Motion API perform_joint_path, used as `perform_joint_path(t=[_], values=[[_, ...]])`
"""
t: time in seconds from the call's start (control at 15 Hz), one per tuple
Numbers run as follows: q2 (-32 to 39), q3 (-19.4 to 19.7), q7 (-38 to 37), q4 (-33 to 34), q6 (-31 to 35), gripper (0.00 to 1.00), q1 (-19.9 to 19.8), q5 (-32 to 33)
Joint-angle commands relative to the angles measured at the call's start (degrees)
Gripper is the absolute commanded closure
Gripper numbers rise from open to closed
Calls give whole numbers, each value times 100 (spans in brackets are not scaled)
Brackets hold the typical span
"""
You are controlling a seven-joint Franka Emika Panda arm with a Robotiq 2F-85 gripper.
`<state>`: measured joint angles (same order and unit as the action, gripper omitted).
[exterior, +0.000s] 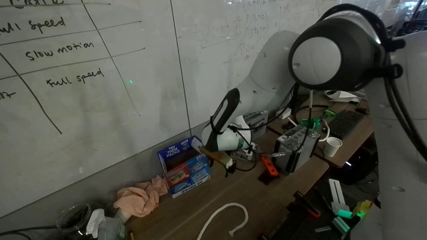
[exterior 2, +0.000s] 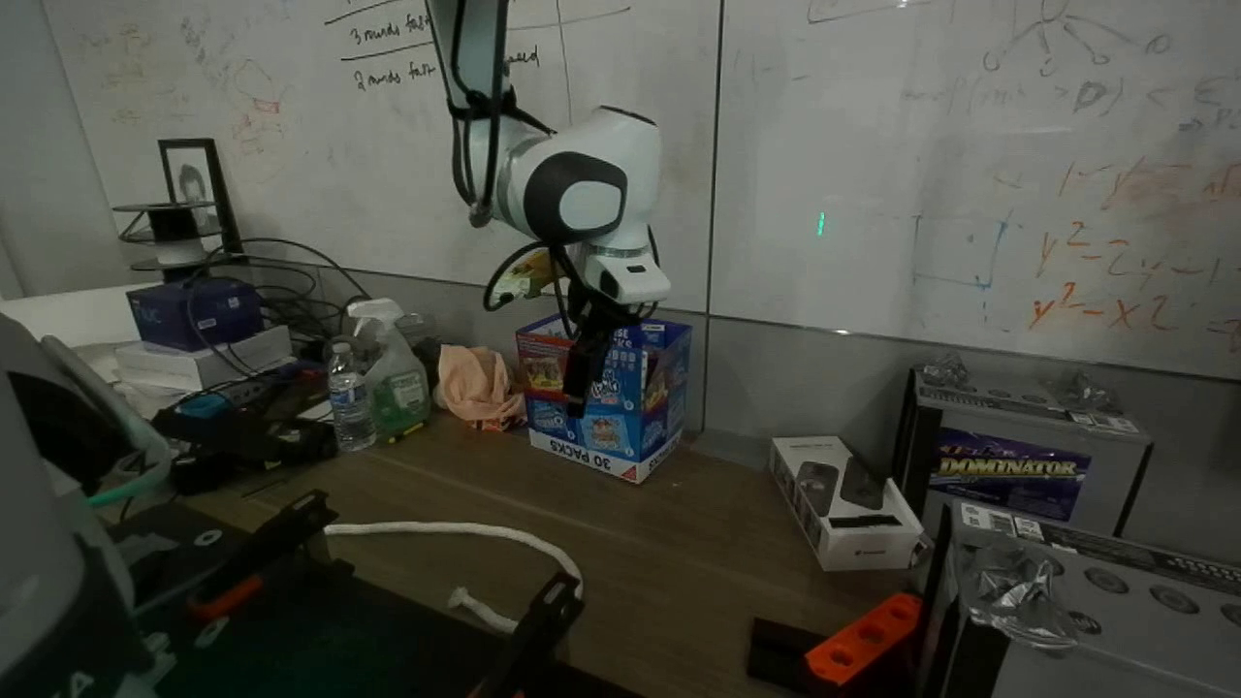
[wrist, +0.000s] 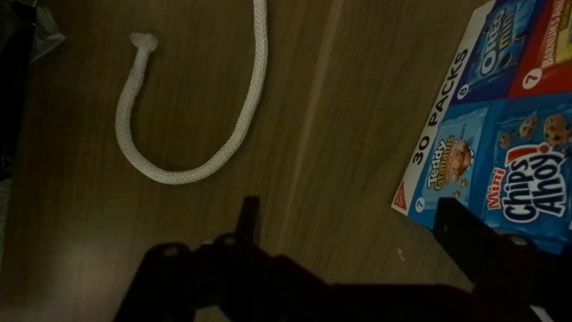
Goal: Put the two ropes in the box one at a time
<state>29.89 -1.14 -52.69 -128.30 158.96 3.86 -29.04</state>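
Note:
One white rope lies curved on the wooden table; it shows in both exterior views (exterior: 213,215) (exterior 2: 475,529) and in the wrist view (wrist: 178,177). A second rope does not show in any view. The blue snack box (exterior: 188,175) stands open-topped against the wall; its printed front also shows in an exterior view (exterior 2: 606,407) and at the right of the wrist view (wrist: 527,134). Its inside is dark and mostly hidden. My gripper (wrist: 348,201) is open and empty above the table, its right finger overlapping the box corner in view. In an exterior view the gripper (exterior 2: 582,373) hangs before the box.
A peach cloth (exterior: 140,200) lies beside the box, with a spray bottle (exterior 2: 396,378) and water bottle (exterior 2: 349,402) further along. A white carton (exterior 2: 848,504), an orange block (exterior 2: 863,640) and grey batteries (exterior 2: 1096,620) stand on the box's other side. Black clamps (exterior 2: 543,630) grip the table edge.

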Motion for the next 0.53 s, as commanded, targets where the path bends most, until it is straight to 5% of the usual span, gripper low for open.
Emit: perform_joint_path(t=[0.0, 0.47], values=[[503, -272, 102, 484, -138, 0, -259, -258], [1256, -651, 367, 505, 85, 0, -462, -494]])
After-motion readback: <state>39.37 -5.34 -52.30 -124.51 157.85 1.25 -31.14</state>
